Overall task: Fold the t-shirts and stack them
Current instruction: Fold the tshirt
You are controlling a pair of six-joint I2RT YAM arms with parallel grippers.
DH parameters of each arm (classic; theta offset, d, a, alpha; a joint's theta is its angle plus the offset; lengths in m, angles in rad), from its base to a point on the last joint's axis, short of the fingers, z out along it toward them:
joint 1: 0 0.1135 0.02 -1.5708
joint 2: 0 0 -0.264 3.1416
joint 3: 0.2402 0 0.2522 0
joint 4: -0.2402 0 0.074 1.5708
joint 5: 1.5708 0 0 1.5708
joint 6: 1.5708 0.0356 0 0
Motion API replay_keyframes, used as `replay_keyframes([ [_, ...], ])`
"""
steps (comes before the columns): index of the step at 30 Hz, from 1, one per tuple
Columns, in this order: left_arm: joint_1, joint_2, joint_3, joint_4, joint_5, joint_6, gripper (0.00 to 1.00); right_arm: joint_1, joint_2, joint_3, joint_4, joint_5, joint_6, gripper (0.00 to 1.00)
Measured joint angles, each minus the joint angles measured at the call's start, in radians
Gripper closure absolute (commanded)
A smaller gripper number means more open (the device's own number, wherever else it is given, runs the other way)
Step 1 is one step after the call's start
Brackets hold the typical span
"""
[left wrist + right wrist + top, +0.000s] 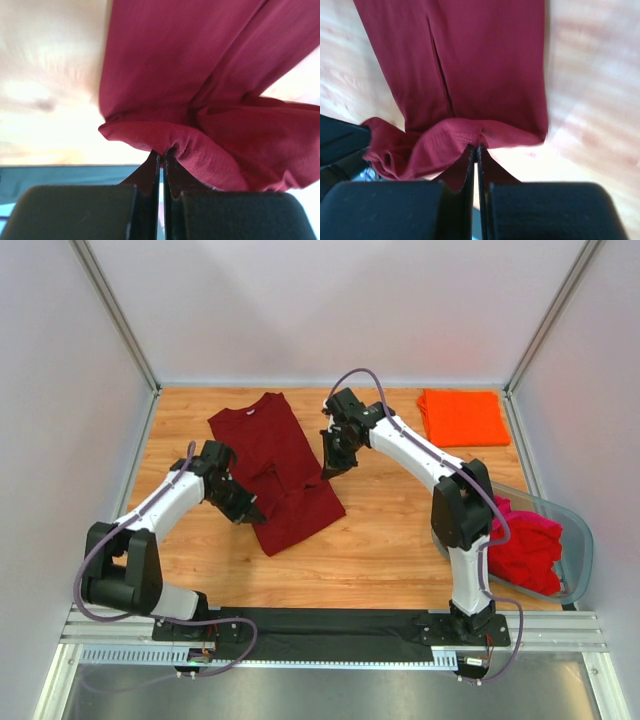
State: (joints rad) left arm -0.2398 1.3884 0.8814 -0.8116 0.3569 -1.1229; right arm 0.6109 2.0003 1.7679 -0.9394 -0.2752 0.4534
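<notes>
A dark maroon t-shirt (275, 465) lies on the wooden table, folded lengthwise, collar toward the back. My left gripper (250, 512) is shut on its near left edge; in the left wrist view the cloth (200, 100) bunches at the pinched fingertips (162, 152). My right gripper (332, 468) is shut on the shirt's right edge, and a stitched hem (450, 140) rises into its closed tips (476, 146). A bright orange t-shirt (462, 417) lies folded at the back right. Red and magenta-pink t-shirts (525, 545) are piled in the tub.
The grey translucent plastic tub (582, 540) sits at the right edge beside the right arm's base. White walls enclose the table on three sides. A black mat (330, 625) runs along the near edge between the arm bases.
</notes>
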Motion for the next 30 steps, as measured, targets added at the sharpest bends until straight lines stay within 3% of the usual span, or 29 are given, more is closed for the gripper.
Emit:
replay_keyframes([
  [9,0.167,0.267,0.215,-0.039,0.015,0.147,1.00,-0.032,0.258,0.322,-0.023,0.003,-0.011,1.00],
  [16,0.217,0.409,0.332,-0.054,0.041,0.195,1.00,-0.051,0.360,0.374,0.027,-0.021,0.006,1.00],
  [30,0.273,0.479,0.440,-0.064,0.072,0.225,1.00,-0.082,0.390,0.467,0.140,-0.076,0.065,1.00],
])
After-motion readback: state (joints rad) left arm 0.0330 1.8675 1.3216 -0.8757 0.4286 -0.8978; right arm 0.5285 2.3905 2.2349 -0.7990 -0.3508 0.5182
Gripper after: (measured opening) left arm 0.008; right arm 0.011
